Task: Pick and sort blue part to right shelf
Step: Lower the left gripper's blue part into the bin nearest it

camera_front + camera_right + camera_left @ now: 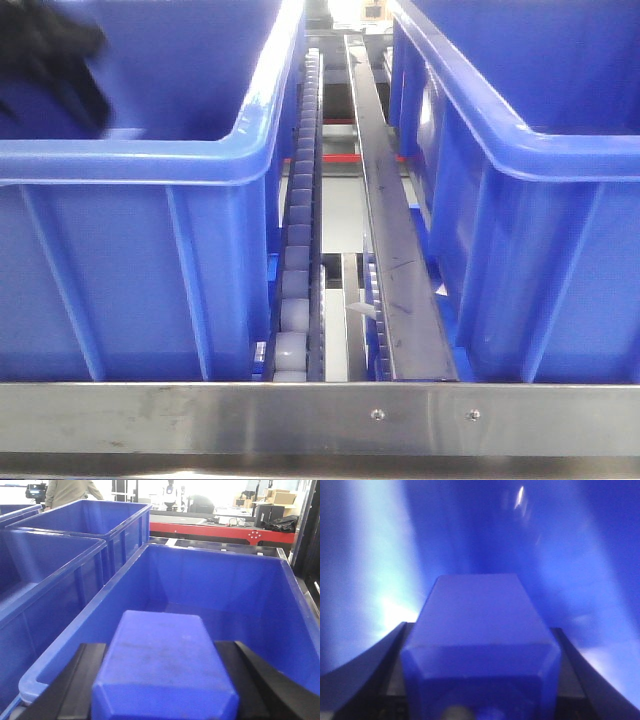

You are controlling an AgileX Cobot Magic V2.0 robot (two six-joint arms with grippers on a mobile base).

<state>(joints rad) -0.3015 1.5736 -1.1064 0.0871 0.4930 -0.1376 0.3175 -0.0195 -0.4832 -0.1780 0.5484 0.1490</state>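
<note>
**Both grippers carrying blue blocks at the bins**

Front view: you see the right shelf [250, 417] with its front rail and two screws [377, 414]. A roller lane [297, 250] runs between the left bin [130, 270] and the right bin [540, 260]. A dark blurred shape [50, 55] sits at the left bin's far-left corner; you cannot tell what it is.

Left wrist view: the left gripper [480, 627] is clamped on a second blue part [480, 650], with a dark finger [365, 665] on each side and blue bin wall all around.

Right wrist view: the right gripper [161, 647] pinches the blue part [160, 675] between black fingers [75, 675]. It is at the near edge of an open bin [225, 590], and more bins [50, 570] stand on the left.
</note>
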